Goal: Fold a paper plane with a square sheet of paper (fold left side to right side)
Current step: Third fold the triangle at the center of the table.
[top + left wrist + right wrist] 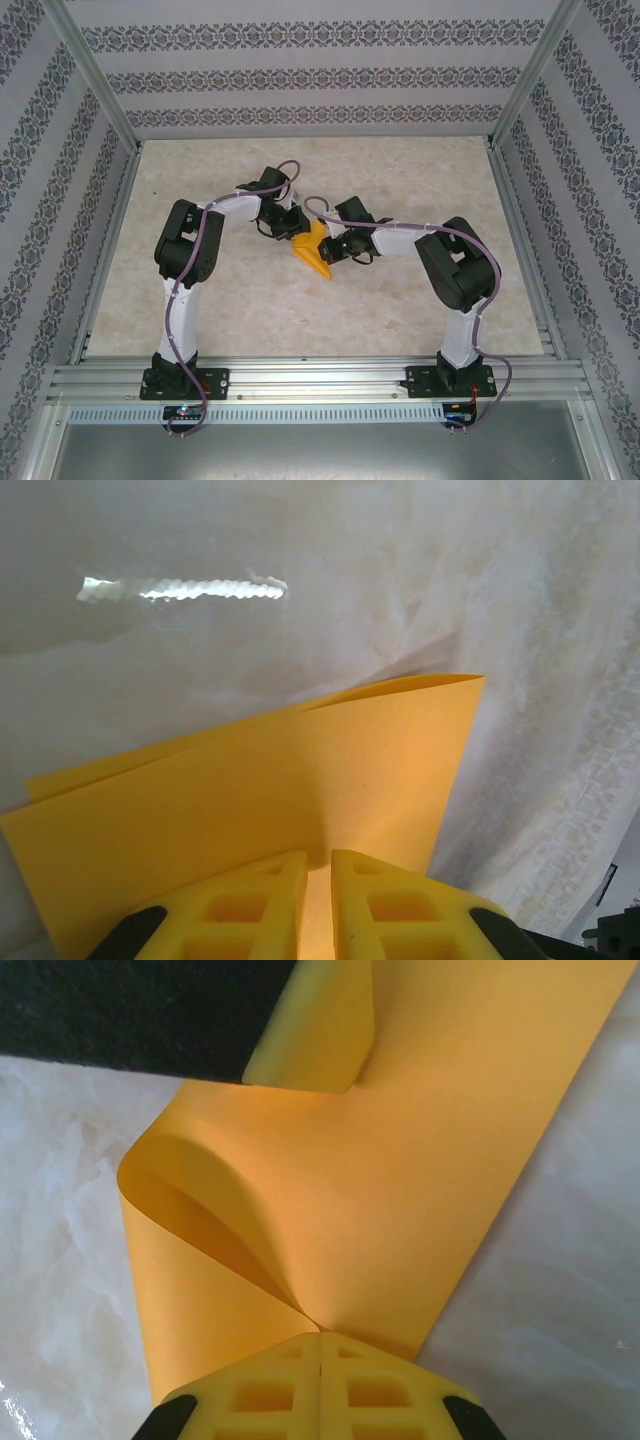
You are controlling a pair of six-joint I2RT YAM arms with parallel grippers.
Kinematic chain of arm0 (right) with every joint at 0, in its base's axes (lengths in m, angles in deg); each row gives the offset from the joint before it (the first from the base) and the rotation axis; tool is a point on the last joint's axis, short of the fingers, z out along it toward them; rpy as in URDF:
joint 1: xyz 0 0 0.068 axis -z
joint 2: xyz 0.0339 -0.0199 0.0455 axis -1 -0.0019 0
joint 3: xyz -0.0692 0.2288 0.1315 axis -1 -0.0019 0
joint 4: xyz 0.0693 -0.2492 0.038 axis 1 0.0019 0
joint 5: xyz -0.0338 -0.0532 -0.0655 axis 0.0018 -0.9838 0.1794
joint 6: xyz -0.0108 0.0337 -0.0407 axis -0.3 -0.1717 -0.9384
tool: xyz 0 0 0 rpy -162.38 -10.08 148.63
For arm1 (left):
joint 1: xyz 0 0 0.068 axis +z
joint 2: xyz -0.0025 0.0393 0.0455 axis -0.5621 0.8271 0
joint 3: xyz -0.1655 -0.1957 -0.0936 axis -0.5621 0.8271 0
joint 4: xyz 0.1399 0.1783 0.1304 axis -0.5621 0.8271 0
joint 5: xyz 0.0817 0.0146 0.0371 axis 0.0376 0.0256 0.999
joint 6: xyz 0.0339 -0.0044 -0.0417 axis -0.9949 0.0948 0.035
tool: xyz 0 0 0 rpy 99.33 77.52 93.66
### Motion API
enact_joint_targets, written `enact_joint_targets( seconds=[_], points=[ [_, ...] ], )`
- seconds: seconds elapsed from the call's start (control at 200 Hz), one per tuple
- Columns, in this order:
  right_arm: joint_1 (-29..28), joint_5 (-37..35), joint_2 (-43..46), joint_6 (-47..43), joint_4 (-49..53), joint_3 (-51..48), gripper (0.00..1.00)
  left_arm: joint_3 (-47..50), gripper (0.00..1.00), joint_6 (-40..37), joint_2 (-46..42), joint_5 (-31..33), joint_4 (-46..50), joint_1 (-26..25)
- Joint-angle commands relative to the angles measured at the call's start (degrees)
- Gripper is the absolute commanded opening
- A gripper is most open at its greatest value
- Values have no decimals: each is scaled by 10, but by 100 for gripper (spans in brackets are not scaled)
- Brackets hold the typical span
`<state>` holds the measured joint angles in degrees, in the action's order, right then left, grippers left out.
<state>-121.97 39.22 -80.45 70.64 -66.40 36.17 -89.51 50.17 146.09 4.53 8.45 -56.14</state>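
- The orange sheet of paper (313, 252) is at the middle of the table (400, 300), lifted between the two arms where they meet; from above it looks like a small bent shape, with one end pointing down towards the bases
- The right gripper (320, 1338) is clenched on the sheet (420, 1180); its yellow fingers (260, 1390) meet along a thin line with the paper running into it; from that pinch a loose curl bulges out to the left, rounded rather than creased flat
- In the right wrist view another yellow finger (320, 1030) lies against the far part of the sheet, beside a black body at the upper left
- The left gripper (318, 858) has its fingers (265, 880) close together with a narrow slit between them; the paper (300, 770) spreads out just past the tips in two layers, the upper edge bowed; I cannot tell whether it is pinching the sheet or is slack
- In the top view the left gripper (292, 235) and the right gripper (328, 250) are on either side of the paper, very near each other
- The pale marbled tabletop (550, 630) lies under the sheet
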Motion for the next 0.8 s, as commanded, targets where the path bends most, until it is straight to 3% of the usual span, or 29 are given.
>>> enact_joint_targets(
  seconds=[0.0,0.794],
  points=[
    [9,-13,-7,7,-7,5,2,9,17,-17,28,35,25,-6],
    [10,-9,12,8,-18,-5,2,13,17,-16,30,35,22,-6]
  ],
)
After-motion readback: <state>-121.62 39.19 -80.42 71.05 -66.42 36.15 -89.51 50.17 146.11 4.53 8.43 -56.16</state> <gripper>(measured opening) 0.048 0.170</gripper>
